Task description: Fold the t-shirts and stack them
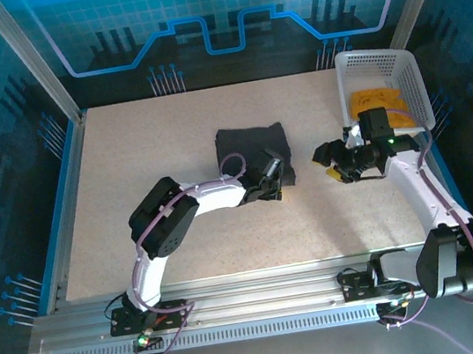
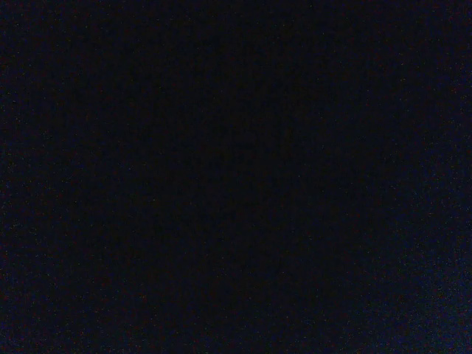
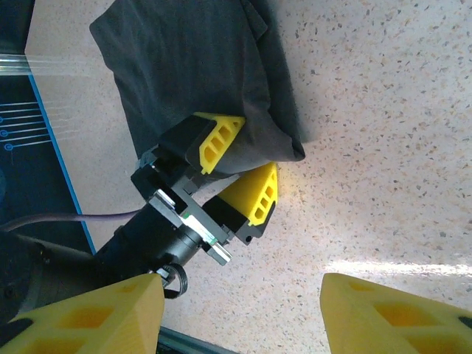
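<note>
No legible text, label, brand or number anywhere; backdrop [image 1: 107, 27] bears circuit-style line graphics, unlettered.

Overhead; left wrist perhaps against charcoal t-shirt [image 1: 249, 141].

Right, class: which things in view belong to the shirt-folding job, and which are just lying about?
Job:
- dark shirt, folded
- orange shirt, not yet folded

Lying about:
- white basket, holding the orange shirt

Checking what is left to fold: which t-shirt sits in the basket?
The orange-yellow t-shirt, crumpled inside the white basket at the far right; the dark grey t-shirt lies folded on the table.
</note>
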